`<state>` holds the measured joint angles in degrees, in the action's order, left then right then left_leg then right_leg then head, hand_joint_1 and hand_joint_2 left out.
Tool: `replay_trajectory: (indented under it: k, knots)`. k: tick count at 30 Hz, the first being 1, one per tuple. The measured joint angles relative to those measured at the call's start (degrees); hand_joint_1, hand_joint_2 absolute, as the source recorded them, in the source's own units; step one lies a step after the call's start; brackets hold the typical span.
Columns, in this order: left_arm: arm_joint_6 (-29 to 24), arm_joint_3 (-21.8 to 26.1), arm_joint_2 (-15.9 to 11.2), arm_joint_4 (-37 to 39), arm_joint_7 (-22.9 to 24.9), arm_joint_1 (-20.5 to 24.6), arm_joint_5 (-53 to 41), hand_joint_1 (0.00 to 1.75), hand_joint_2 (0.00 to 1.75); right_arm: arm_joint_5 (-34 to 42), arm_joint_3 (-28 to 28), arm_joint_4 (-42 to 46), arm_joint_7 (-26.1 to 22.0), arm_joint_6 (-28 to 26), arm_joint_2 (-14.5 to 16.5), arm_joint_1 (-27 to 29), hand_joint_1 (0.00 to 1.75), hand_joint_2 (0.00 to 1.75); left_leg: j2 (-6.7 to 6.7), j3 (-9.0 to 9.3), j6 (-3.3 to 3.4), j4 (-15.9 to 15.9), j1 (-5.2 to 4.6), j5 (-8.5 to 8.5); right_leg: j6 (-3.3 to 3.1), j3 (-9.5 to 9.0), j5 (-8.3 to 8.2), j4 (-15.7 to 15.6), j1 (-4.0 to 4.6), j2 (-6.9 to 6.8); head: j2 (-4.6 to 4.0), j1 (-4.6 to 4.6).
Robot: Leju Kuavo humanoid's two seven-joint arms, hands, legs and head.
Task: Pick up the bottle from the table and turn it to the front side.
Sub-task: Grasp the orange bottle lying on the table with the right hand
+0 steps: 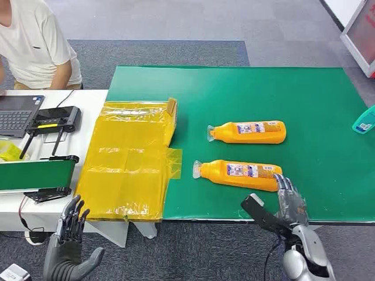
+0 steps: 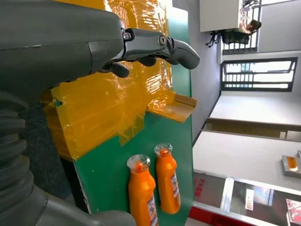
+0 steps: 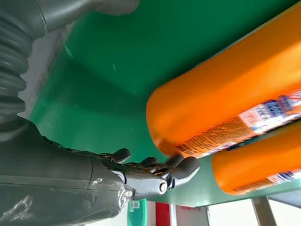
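Green table (image 1: 327, 158): bottle (image 1: 241, 174) touching robot hand (image 1: 289, 202)

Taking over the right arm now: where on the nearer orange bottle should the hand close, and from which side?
Grip the nearer orange bottle around its wide body near the base end, coming from the table's near edge. It lies flat, cap pointing to the robot's left, and the right hand is open beside that base end already. The neck looks too thin for a firm hold.

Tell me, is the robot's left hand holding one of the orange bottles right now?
No, the left hand hangs open and empty below the table edge, while both orange bottles lie on the green mat.
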<state>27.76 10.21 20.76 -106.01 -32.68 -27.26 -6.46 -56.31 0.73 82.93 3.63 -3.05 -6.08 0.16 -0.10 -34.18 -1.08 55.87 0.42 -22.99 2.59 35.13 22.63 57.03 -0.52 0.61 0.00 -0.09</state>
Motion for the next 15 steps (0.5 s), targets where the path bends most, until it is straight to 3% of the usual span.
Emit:
replay_trajectory:
  k: [8, 15]
  knots:
    - [1.17, 0.83, 0.00, 1.79, -0.23, 1.01, -0.23, 0.00, 1.75, -0.73, 1.09, -5.54, 1.68, 2.77, -5.20, -7.59, 0.00, 1.75, 0.00, -0.01, 0.01, 0.00, 0.00, 0.01, 0.01, 0.01, 0.00, 0.00, 0.00, 0.00, 0.00, -0.01]
    - [1.86, 1.15, 0.00, 3.90, -0.41, 1.96, -0.63, 0.00, 1.75, -1.01, 2.16, -9.93, 2.08, 3.41, -6.89, -12.68, 0.00, 1.75, 0.00, -0.02, 0.01, 0.00, 0.00, 0.01, 0.01, 0.03, 0.00, 0.00, 0.00, 0.01, 0.00, -0.01]
